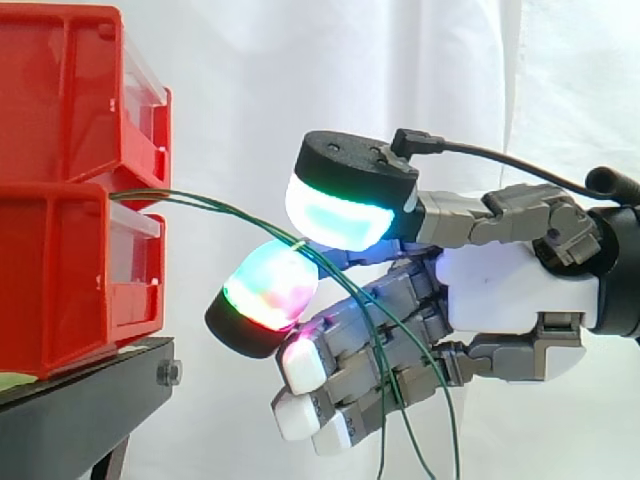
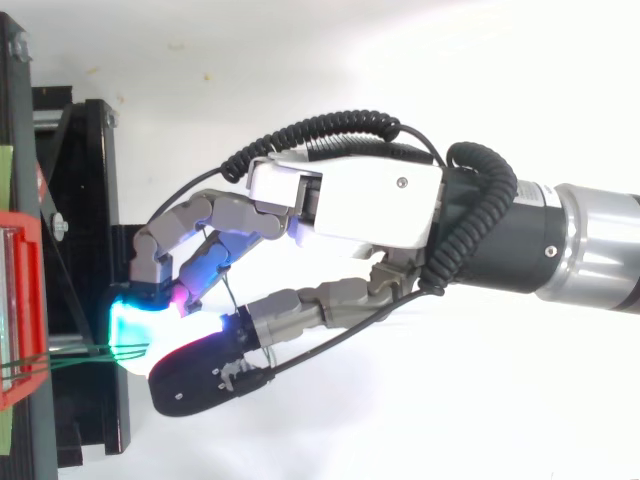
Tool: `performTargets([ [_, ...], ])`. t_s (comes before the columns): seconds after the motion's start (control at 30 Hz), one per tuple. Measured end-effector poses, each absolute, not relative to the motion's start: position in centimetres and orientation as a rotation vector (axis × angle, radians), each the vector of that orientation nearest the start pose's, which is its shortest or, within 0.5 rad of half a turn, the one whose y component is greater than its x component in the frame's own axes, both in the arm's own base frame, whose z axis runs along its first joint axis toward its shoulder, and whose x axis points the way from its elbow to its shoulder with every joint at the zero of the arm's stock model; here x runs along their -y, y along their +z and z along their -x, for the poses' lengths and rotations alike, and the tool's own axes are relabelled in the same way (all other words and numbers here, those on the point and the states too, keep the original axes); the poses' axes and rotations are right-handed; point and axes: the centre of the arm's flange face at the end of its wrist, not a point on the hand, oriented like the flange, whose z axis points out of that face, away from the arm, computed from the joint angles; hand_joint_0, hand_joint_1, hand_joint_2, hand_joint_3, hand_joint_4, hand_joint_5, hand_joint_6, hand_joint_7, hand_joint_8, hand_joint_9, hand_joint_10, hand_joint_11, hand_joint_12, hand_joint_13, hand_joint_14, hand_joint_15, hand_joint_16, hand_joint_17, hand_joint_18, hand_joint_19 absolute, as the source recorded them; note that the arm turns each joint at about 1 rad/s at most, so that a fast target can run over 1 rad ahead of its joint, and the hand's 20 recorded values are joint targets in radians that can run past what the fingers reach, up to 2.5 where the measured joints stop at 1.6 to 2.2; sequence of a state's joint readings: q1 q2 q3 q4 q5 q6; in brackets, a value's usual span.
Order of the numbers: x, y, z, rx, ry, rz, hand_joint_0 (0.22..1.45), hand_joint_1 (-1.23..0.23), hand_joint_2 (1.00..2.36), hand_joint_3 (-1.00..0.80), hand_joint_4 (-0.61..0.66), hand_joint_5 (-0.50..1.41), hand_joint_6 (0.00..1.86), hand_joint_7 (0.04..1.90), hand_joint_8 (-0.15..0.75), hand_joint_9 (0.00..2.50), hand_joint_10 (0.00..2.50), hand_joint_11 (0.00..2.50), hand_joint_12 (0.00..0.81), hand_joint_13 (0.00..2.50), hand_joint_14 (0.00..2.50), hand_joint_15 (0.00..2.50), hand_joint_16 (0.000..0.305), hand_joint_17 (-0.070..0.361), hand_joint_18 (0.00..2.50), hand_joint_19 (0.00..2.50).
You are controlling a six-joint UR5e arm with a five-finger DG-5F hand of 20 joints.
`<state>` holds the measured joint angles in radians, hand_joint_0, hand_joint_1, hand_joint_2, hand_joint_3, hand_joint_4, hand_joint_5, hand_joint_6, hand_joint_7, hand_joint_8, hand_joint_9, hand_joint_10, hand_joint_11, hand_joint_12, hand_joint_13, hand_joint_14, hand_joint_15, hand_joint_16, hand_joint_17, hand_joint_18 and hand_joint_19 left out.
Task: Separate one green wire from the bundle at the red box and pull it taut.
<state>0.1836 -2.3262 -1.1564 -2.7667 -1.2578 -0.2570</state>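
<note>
Two stacked red bins [image 1: 60,280] stand at the left on the black stand [image 1: 80,410]. Thin green wires [image 1: 215,207] come out between the bins and arc right and downward. My hand [image 1: 510,285] reaches in from the right, just short of the bins. A cyan-green pad [image 1: 335,215] sits above the wires and a red-green pad [image 1: 268,288] below, closed on them where they pass between. Past the pinch the wires [image 1: 381,420] hang slack across the curled lower fingers. From above, the green wires [image 2: 50,355] run from the bin edge [image 2: 22,300] to the pads of the hand [image 2: 350,200].
The black stand [image 2: 95,200] juts toward the hand under the bins. A white curtain backs the scene, and open space lies below the hand.
</note>
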Motion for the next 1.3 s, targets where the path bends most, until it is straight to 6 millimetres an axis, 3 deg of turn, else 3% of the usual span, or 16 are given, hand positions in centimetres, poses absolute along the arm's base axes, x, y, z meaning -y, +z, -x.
performTargets([
  [0.37, 2.45, 24.54, -77.58, -1.207, 0.937, -1.075, 0.64, -0.76, 1.02, -0.21, 0.11, -0.18, 0.93, 1.02, 0.318, 0.85, 0.02, 0.55, 0.367, 0.85, 0.02, 0.44, 0.049, 0.111, 0.76, 0.38],
  [0.67, 2.38, 24.69, -77.45, -1.215, 0.933, -1.078, 0.68, -0.81, 1.02, -0.28, 0.10, -0.18, 0.94, 0.98, 0.316, 0.85, 0.02, 0.57, 0.368, 0.87, 0.02, 0.45, 0.048, 0.109, 0.79, 0.38],
  [0.83, 2.18, 24.65, -77.42, -1.220, 0.933, -1.078, 0.71, -0.87, 1.01, -0.44, 0.14, -0.19, 0.94, 0.94, 0.309, 0.86, 0.02, 0.57, 0.365, 0.88, 0.02, 0.45, 0.048, 0.108, 0.81, 0.38],
  [1.03, 2.17, 24.65, -77.41, -1.220, 0.932, -1.079, 0.57, -0.74, 1.00, -0.50, 0.18, -0.18, 0.93, 0.95, 0.315, 0.89, 0.02, 0.57, 0.373, 0.90, 0.02, 0.47, 0.049, 0.110, 0.82, 0.41],
  [1.2, 2.23, 24.70, -77.42, -1.219, 0.932, -1.079, 0.55, -0.63, 1.00, -0.50, 0.19, -0.18, 0.92, 0.96, 0.327, 0.91, 0.02, 0.56, 0.376, 0.91, 0.02, 0.46, 0.051, 0.115, 0.82, 0.42],
  [1.3, 2.38, 25.03, -77.45, -1.217, 0.932, -1.079, 0.60, -0.58, 1.00, -0.46, 0.18, -0.18, 0.92, 0.97, 0.320, 0.92, 0.02, 0.56, 0.369, 0.90, 0.02, 0.47, 0.050, 0.113, 0.81, 0.42],
])
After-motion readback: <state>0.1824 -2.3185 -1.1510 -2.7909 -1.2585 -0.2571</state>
